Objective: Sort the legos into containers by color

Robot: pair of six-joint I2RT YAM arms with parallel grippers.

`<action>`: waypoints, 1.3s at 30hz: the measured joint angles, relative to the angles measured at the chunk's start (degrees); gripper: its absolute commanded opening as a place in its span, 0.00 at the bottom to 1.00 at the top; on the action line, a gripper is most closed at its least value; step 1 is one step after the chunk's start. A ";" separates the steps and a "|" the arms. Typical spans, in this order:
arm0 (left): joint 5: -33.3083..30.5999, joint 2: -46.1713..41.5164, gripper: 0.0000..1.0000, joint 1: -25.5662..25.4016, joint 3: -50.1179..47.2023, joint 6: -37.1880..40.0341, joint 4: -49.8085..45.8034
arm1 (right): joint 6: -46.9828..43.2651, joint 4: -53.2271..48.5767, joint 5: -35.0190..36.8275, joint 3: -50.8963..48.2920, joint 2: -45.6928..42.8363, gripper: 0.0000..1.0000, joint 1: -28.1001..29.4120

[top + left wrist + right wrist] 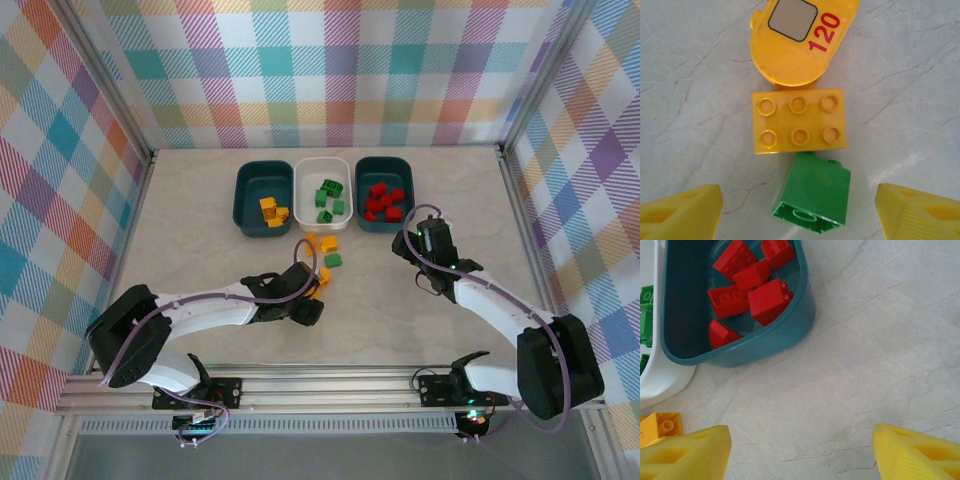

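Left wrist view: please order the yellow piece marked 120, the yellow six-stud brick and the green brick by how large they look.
1. Yellow piece marked 120, though the picture's top edge cuts it.
2. Yellow six-stud brick.
3. Green brick, tipped on its side; only slightly smaller.

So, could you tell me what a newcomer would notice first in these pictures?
Three tubs sit in a row at the far side of the table: the left teal tub holds yellow bricks, the white tub green bricks, the right teal tub red bricks. Near the middle, the open left gripper hangs over a yellow six-stud brick, a loose green brick and a yellow piece printed 120.
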 measured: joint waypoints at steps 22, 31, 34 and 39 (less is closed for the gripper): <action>-1.53 3.21 0.47 -1.25 -0.02 1.07 1.79 | -0.22 0.15 -0.68 0.00 0.00 0.74 0.00; -2.47 4.22 0.55 -1.53 0.02 0.85 1.33 | -0.22 0.15 -0.87 0.00 0.00 0.74 0.00; -2.69 4.96 0.34 -1.90 0.11 0.42 0.98 | -0.24 0.15 -1.07 0.00 0.00 0.74 0.00; -3.52 5.33 0.23 -3.10 0.94 -0.57 0.85 | -0.24 0.15 -1.09 0.00 0.00 0.74 0.00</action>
